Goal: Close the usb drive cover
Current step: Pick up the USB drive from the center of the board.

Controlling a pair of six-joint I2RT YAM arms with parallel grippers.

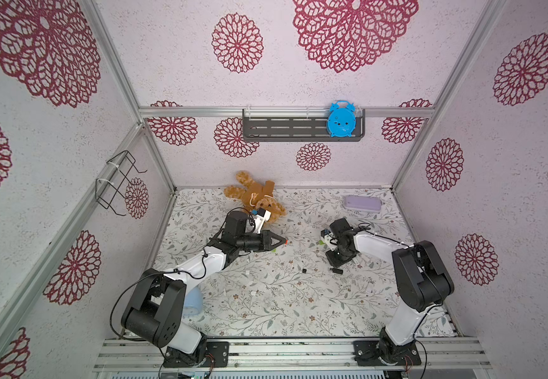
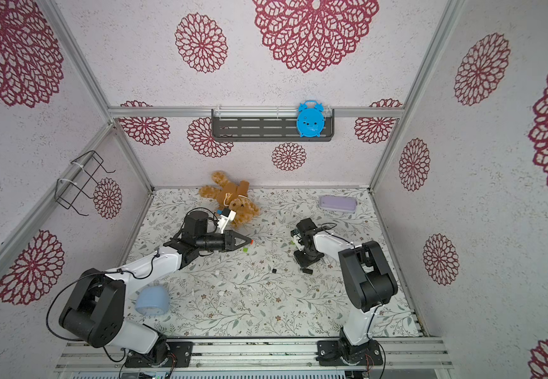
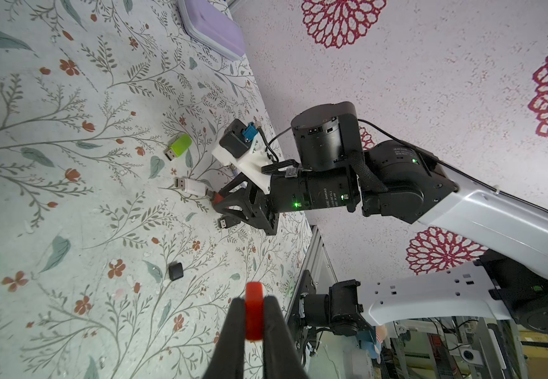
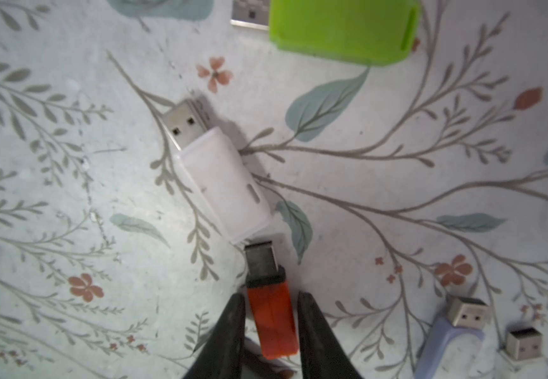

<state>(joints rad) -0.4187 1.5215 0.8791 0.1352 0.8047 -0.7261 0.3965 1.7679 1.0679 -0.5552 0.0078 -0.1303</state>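
— On the flowered table (image 4: 69, 170), under the right arm, where does the drive lie?

— Flat on the cloth. It is a small orange plastic USB drive (image 4: 272, 325), its grey metal plug bare and pointing at the end of a white plastic USB drive (image 4: 223, 183) just beside it. The right gripper (image 4: 271, 295) has its fingers (image 4: 233, 331) down either side of the orange shell.

— Clamped on it?

— Hard to say. They flank it very closely, but the wrist view is soft there, and I cannot tell whether the pads press or only stand alongside.

— And the cover?

— A small orange-red plastic cap (image 3: 253, 315), pinched between the fingers of the left gripper (image 3: 254, 300), which are drawn together on it. It is up off the table and apart from the drive.

— How will the two pieces handle?

— Both look feather-light, stiff and smooth, so I'd expect them to skid or twist under a loose grip. I'd take the drive by the long flat sides of its shell, toward the back end, leaving the plug free. The cap is best held across its closed end, so the open mouth faces the plug.

— Any risk?

— A skewed approach would likely jam the rim on the plug, or shove the drive into the white one.
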